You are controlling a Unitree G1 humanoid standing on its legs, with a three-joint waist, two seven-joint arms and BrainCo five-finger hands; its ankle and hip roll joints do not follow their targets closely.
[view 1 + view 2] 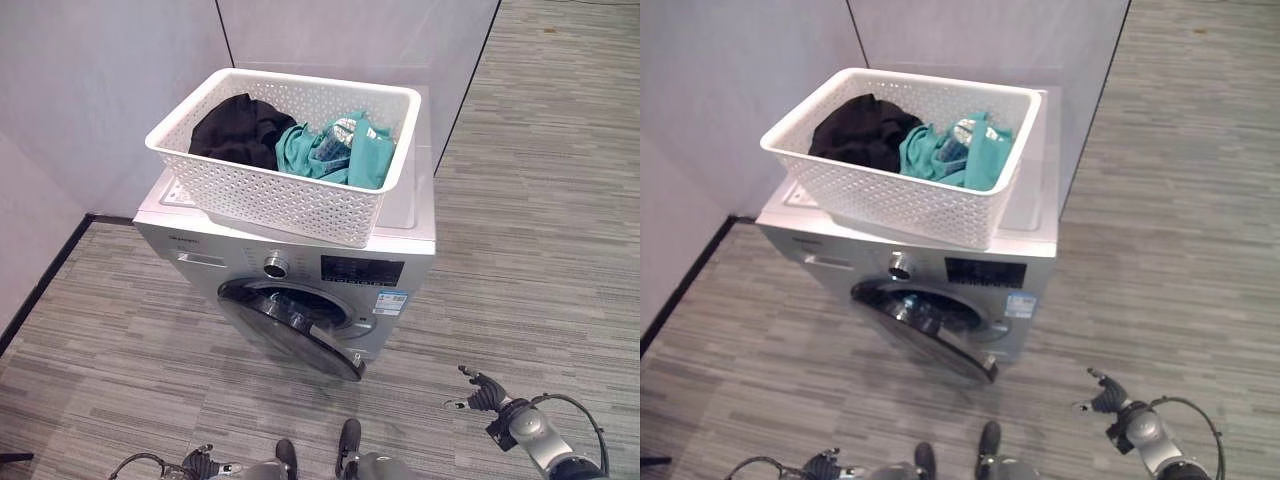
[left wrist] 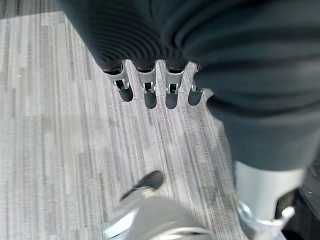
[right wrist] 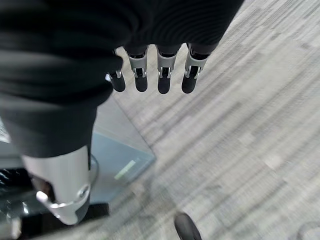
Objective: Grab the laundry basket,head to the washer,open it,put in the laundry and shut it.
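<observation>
Eye views alone: basket (image 1: 300, 195) atop washer (image 1: 410, 215).

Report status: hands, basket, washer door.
Left hand and right hand open, empty. White perforated plastic laundry basket with clothes atop silver washer. Round door open, unobstructed.

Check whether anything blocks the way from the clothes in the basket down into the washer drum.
Nothing visible does. The washer door hangs open below the laundry basket, which sits on the washer holding black clothes and teal clothes.
</observation>
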